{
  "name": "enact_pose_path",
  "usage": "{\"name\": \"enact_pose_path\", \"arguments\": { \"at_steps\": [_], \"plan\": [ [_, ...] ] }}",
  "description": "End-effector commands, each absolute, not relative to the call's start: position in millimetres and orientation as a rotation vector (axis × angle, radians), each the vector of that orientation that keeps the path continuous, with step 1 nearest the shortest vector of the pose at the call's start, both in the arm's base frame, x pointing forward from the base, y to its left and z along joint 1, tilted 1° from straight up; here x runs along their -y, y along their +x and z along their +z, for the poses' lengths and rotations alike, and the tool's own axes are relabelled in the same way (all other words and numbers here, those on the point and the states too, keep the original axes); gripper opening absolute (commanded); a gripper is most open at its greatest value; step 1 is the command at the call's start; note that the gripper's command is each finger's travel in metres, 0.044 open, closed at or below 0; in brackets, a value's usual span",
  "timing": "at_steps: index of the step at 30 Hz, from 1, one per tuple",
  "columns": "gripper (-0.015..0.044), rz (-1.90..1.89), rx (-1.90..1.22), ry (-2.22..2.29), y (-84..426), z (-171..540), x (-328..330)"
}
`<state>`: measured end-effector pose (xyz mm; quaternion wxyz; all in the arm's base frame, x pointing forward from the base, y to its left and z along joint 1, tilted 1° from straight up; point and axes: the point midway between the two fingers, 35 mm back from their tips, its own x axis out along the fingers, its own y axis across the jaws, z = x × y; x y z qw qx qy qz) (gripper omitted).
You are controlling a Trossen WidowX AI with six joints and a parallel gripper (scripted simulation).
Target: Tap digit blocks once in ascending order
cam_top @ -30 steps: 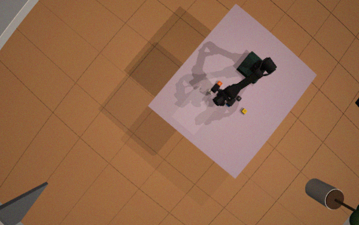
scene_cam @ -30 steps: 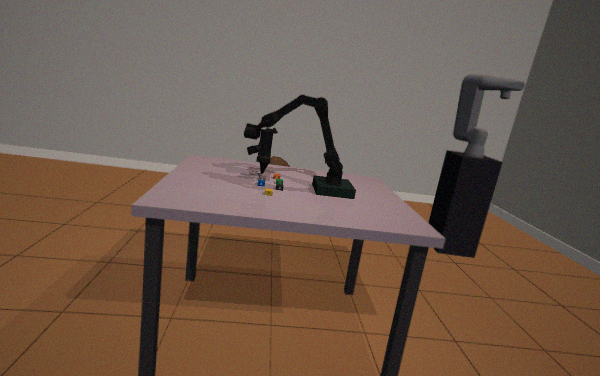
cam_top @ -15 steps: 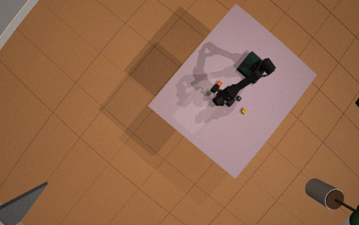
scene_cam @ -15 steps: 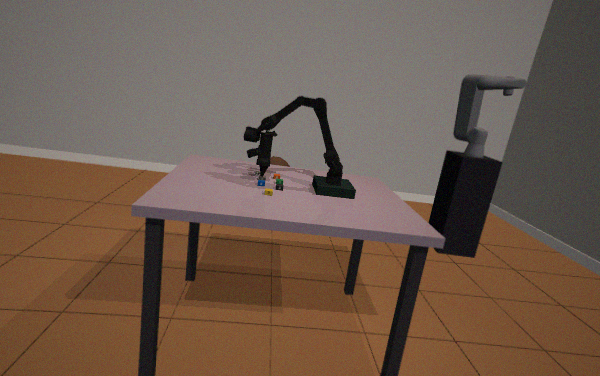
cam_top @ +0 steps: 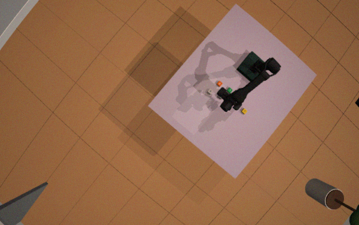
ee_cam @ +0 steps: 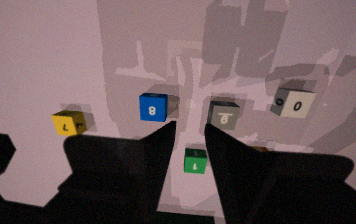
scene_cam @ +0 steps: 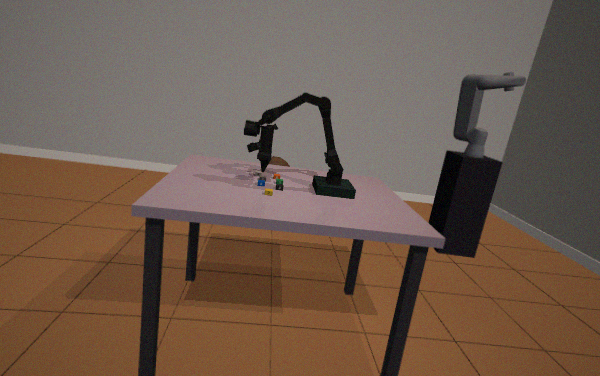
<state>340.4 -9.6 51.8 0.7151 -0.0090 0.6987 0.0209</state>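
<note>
My gripper (scene_cam: 264, 170) (ee_cam: 190, 126) is open a little with nothing between its tips, above the table near the grey block (ee_cam: 224, 116) (scene_cam: 263, 177), whose barred digit could be 6 or 9. The blue 8 block (ee_cam: 153, 107) (scene_cam: 261, 183) lies left of the tips in the wrist view, with the yellow 7 block (ee_cam: 68, 123) (cam_top: 244, 111) (scene_cam: 269, 192) farther left. The white 0 block (ee_cam: 296, 103) (cam_top: 209, 91) lies right. The green block (ee_cam: 195, 161) (cam_top: 229, 90), seemingly 1, shows between the fingers. The orange block (cam_top: 219, 84) (scene_cam: 276, 176) is mostly behind the right finger; its digit is hidden. The black block (scene_cam: 279, 188) is hidden in the wrist view.
The blocks lie close together on the pink table (cam_top: 254, 143) (scene_cam: 210, 205). The dark green arm base (cam_top: 249, 66) (scene_cam: 334, 189) stands on the table beyond the green and orange blocks. Arm shadows fall across the block area.
</note>
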Motion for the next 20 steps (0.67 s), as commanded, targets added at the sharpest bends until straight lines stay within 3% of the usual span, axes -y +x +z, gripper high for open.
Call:
{"name": "enact_pose_path", "arguments": {
  "at_steps": [1, 8, 14, 20],
  "plan": [
    [0.0230, 0.081, -1.524, -0.027, 334.3, 74.6, -53.6],
    [0.0400, 0.076, -1.541, -0.015, 288.3, 103.6, -151.1],
    [0.0400, 0.065, -1.554, -0.009, 234.2, 124.9, -208.6],
    [0.0400, 0.065, -1.555, -0.009, 232.3, 125.5, -210.1]
  ]
}}
